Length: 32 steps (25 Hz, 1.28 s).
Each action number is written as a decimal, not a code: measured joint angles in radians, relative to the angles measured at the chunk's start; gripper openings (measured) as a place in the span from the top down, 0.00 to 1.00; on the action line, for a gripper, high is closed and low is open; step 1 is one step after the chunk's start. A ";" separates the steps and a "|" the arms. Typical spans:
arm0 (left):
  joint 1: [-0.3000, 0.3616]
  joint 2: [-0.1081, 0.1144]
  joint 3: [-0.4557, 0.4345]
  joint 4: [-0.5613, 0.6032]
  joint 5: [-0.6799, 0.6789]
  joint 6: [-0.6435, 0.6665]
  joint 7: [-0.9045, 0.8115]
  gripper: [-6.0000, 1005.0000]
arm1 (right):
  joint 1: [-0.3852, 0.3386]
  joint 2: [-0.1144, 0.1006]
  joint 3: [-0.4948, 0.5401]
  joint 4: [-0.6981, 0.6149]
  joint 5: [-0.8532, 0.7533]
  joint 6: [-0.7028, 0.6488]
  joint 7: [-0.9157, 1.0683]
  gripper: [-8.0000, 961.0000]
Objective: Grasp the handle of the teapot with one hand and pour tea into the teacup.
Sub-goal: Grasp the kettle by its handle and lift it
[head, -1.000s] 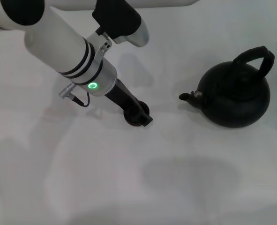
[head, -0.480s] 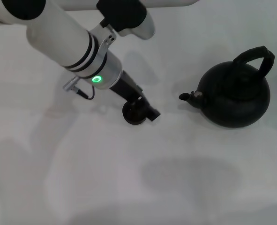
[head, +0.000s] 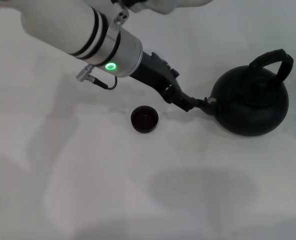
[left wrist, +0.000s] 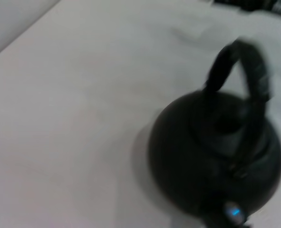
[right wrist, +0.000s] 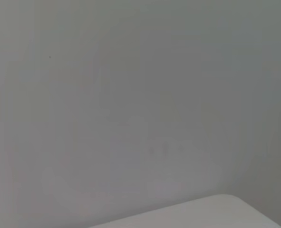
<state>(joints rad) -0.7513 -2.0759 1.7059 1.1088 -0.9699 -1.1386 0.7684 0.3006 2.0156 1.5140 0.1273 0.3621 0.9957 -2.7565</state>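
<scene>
The matte black teapot (head: pixel 250 105) stands on the white table at the right, its short spout (head: pixel 202 103) pointing left and its arched handle (head: pixel 274 60) rising over the top. The tiny dark teacup (head: pixel 144 119) stands apart on the table, left of the teapot. My left gripper (head: pixel 187 102) reaches in from the upper left and hangs just left of the spout, above and to the right of the cup. The left wrist view shows the teapot (left wrist: pixel 216 156) and its handle (left wrist: pixel 245 66) close ahead. My right gripper is out of view.
The white table (head: pixel 87 190) spreads around the cup and pot. The left arm's white forearm (head: pixel 72 30) crosses the upper left. The right wrist view shows only a grey wall (right wrist: pixel 130 95) and a white edge (right wrist: pixel 211 209).
My left gripper was at the teacup a second ago; it has lifted away and moved right to the teapot's spout. The cup stays on the table. The teapot has not moved.
</scene>
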 joint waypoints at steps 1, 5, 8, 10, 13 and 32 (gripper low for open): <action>0.002 0.001 -0.014 0.001 -0.025 -0.010 0.021 0.13 | 0.000 0.000 0.000 0.000 0.000 0.000 0.000 0.09; 0.029 0.000 -0.077 0.011 -0.057 -0.022 0.068 0.13 | 0.000 0.000 0.000 0.000 0.001 0.003 0.000 0.09; 0.067 0.000 -0.138 0.014 -0.123 -0.013 0.142 0.13 | 0.001 0.000 0.000 0.001 0.002 0.004 0.000 0.09; 0.098 0.000 -0.184 0.011 -0.190 -0.005 0.204 0.13 | 0.002 0.000 0.000 0.001 0.002 0.004 0.000 0.09; 0.151 0.000 -0.274 -0.014 -0.317 0.008 0.319 0.13 | 0.003 0.000 0.000 0.002 0.002 0.004 0.000 0.09; 0.328 -0.005 -0.514 -0.600 -1.358 0.011 1.234 0.13 | 0.006 -0.020 -0.061 0.014 -0.023 0.055 0.167 0.09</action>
<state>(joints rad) -0.4236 -2.0811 1.1914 0.5090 -2.3284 -1.1273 2.0024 0.3071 1.9958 1.4534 0.1408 0.3391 1.0508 -2.5899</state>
